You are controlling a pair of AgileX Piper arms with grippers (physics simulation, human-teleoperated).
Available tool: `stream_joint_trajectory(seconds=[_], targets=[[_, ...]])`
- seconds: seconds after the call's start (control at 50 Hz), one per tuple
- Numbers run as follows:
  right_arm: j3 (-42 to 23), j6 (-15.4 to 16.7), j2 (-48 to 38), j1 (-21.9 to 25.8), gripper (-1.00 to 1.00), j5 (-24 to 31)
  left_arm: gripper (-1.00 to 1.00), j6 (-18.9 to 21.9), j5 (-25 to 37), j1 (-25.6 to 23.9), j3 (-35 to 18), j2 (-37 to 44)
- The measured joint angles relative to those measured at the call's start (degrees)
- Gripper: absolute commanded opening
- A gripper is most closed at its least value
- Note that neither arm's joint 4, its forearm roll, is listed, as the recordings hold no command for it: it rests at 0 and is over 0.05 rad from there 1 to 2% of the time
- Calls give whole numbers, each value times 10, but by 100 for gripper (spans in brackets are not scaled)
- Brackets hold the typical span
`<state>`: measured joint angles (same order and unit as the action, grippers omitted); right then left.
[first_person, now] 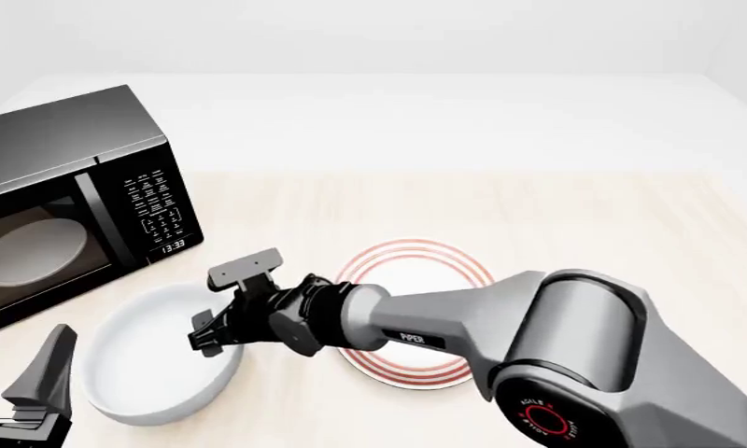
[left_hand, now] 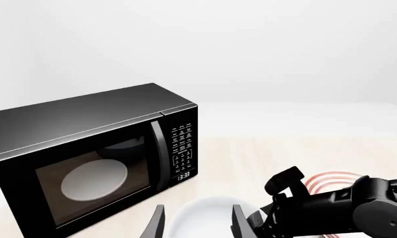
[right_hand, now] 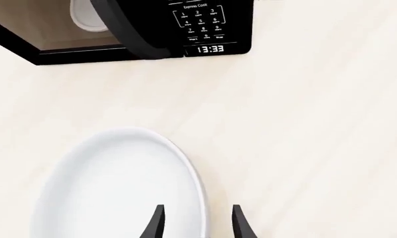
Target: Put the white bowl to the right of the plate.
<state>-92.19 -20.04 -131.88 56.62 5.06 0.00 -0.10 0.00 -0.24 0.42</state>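
- Microwave [first_person: 75,201]: black, at the table's far left in the front view. Door shut, with a round white turntable [first_person: 31,250] behind the glass. The keypad panel sits on its right side, and the clock reads 13:33.
- Left gripper [first_person: 44,392]: low at the front view's left edge, just beside the white bowl's left rim and not touching it. Only one dark finger shows there. In the left wrist view both fingers [left_hand: 157,223] stand well apart with nothing between them, pointing toward the bowl and the microwave.
- White bowl [first_person: 156,359]: plain, glossy and deep, resting on the pale wooden table [first_person: 598,215] in front of the microwave's right corner. It lies to the left of the plate; the two rims do not touch, as bare table shows between them.
- Right gripper [first_person: 212,338]: reaches in from the right, across the plate, to the bowl's right rim. In the right wrist view the fingers [right_hand: 156,223] straddle the rim, one inside the bowl and one outside, with a gap still showing on each side; they are narrowly parted and not visibly clamped.
- Plate [first_person: 417,280]: flat, white, with concentric red rings, near the table's middle. The right arm [first_person: 473,327] lies over its near half.
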Motion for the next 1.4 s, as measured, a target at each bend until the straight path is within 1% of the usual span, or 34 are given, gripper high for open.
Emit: stream_joint_trajectory(seconds=[0.06, 0.08, 0.36, 0.6, 0.76, 1.02, 1.4], targets=[[-2, 0, -1, 0, 100, 0, 100, 0, 0, 0, 0, 0], [-2, 0, -1, -1, -100, 0, 100, 0, 0, 0, 0, 0], [-7, 22, -5, -3, -100, -2, 100, 0, 0, 0, 0, 0], [6, 42, 5, -7, -100, -1, 100, 0, 0, 0, 0, 0], [22, 65, 31, -13, -100, 5, 100, 0, 0, 0, 0, 0], [51, 93, 78, -21, -100, 14, 100, 0, 0, 0, 0, 0], [96, 119, 153, -36, -100, 19, 100, 0, 0, 0, 0, 0]])
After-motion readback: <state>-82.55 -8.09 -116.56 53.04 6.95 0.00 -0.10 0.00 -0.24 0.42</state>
